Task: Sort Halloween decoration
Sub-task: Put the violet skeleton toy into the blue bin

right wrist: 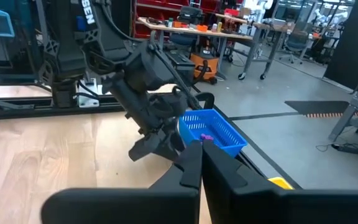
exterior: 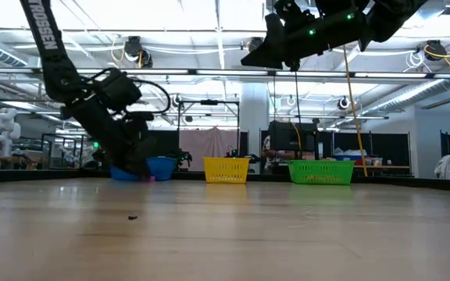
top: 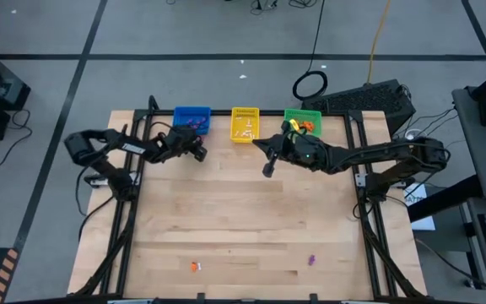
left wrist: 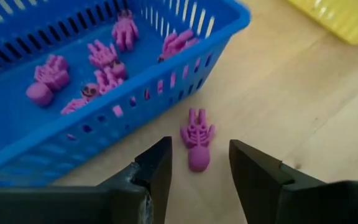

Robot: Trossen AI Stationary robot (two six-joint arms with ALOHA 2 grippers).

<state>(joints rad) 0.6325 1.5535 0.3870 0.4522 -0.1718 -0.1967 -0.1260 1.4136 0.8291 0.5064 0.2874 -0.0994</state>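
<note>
Your left gripper (left wrist: 197, 171) hangs just outside the blue basket (top: 191, 117) at the table's (top: 243, 228) eleven o'clock, fingers spread apart with a purple skeleton trinket between them, not yet gripped. The purple skeleton trinket (left wrist: 196, 138) lies on the bare wood beside the basket wall, not inside; more purple pieces (left wrist: 98, 65) sit in the basket. Your right gripper (top: 267, 167) floats near twelve o'clock, high above the wood, jaws pressed together on nothing. The yellow basket (top: 245, 123) and green basket (top: 302, 120) line the far edge. Near seven and five o'clock, an orange trinket (top: 195, 266) and a purple trinket (top: 312, 260) rest well apart. Beyond the pale plank surface you see grey floor, cables and workshop benches.
</note>
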